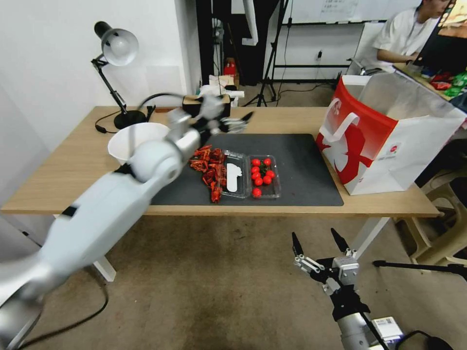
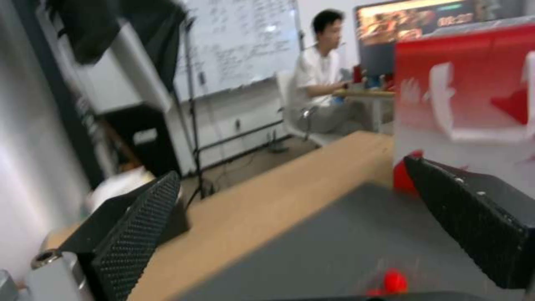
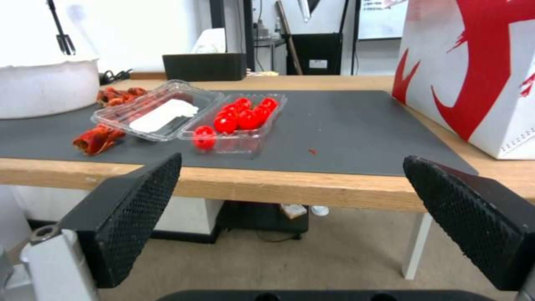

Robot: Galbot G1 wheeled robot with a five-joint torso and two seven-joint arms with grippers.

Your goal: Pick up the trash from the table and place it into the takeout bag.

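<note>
The trash lies on the dark mat (image 1: 301,165) of the table (image 1: 73,165): a pile of red shell leftovers (image 1: 209,167), a clear plastic clamshell box (image 1: 250,177) holding small red tomatoes (image 1: 261,174) and a white piece, and a white bowl (image 1: 129,141). The takeout bag (image 1: 384,141), red front with white sides, stands open at the table's right end. My left gripper (image 1: 241,122) hovers open and empty above the mat's far edge, behind the leftovers. My right gripper (image 1: 314,234) hovers open and empty just above table height, in front of the table's front edge, facing the clamshell box (image 3: 189,110) and the takeout bag (image 3: 474,71).
A black desk lamp (image 1: 116,46) stands at the table's far left, with a dark box (image 3: 203,67) along the far edge. In the left wrist view, bare mat (image 2: 334,242) stretches toward the bag (image 2: 462,83). A tripod leg (image 1: 418,266) lies on the floor at the right.
</note>
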